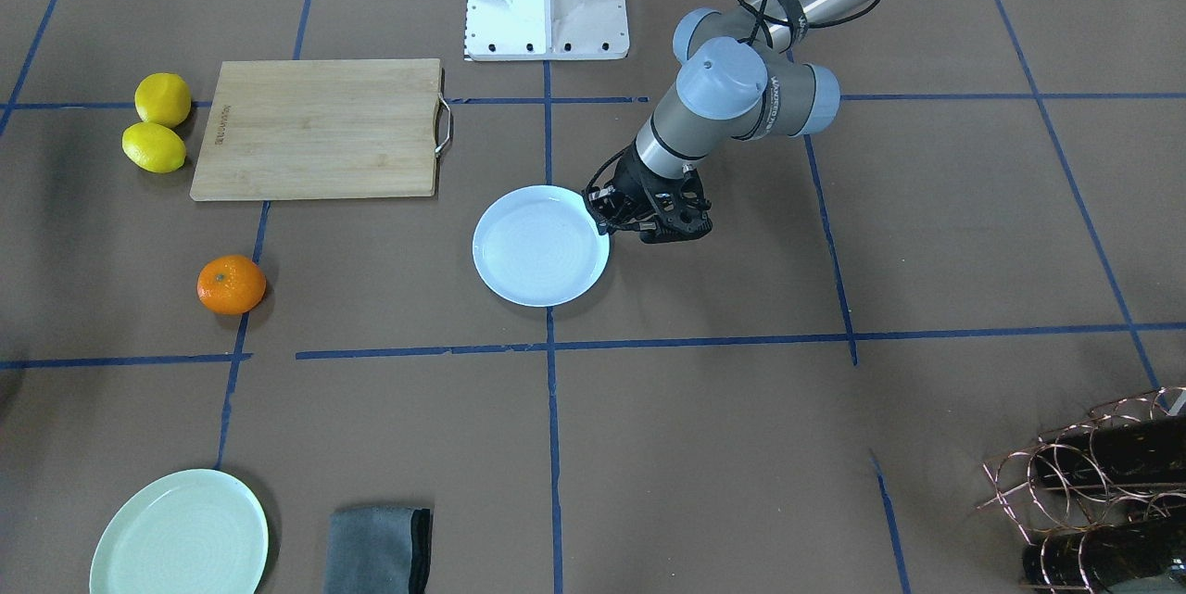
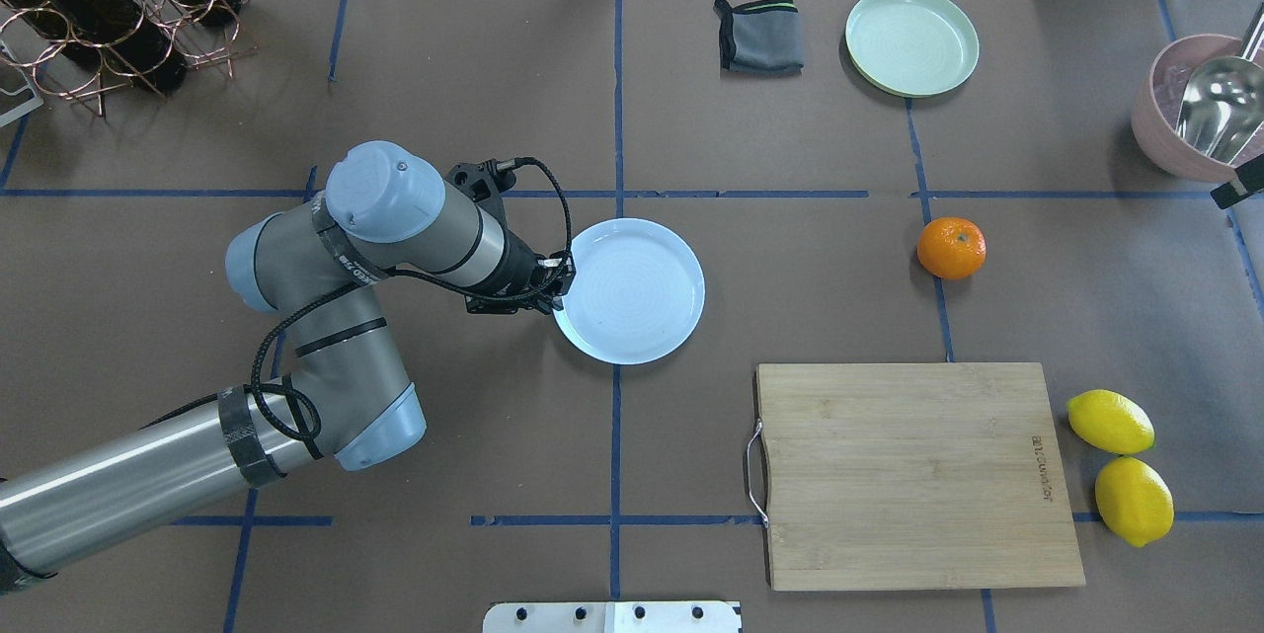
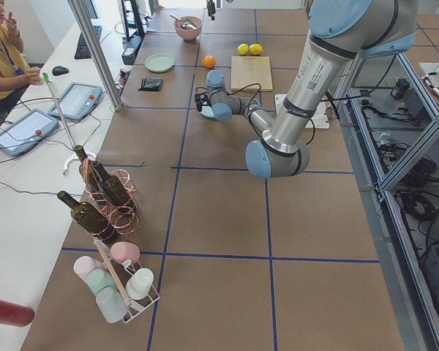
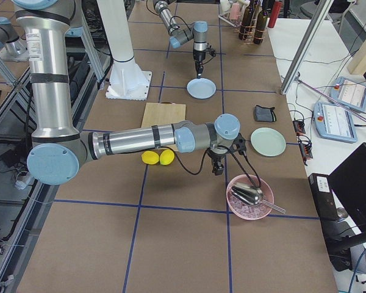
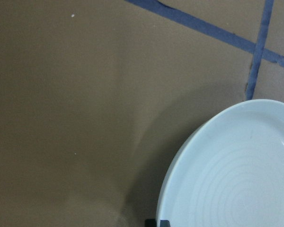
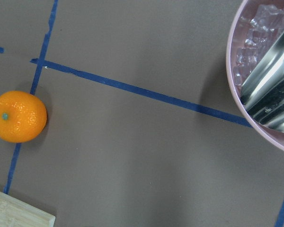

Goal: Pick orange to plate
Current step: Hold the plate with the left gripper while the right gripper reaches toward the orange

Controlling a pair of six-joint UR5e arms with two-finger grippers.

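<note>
The orange [image 2: 951, 248] at the plate's [image 2: 632, 292] three o'clock could roll if the right gripper [image 4: 218, 172] clips it off-centre; its fingers are spread wide, the left gripper's [image 1: 653, 228] nearly closed.

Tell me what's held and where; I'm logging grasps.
The orange lies free, unheld. The left gripper is at the rim of the plate; whether it clamps that rim cannot be told. The right gripper is open and empty.

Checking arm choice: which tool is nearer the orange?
Right. The right tool hovers between the orange and the pink bowl; the left tool is beyond the plate, at its rim.
</note>
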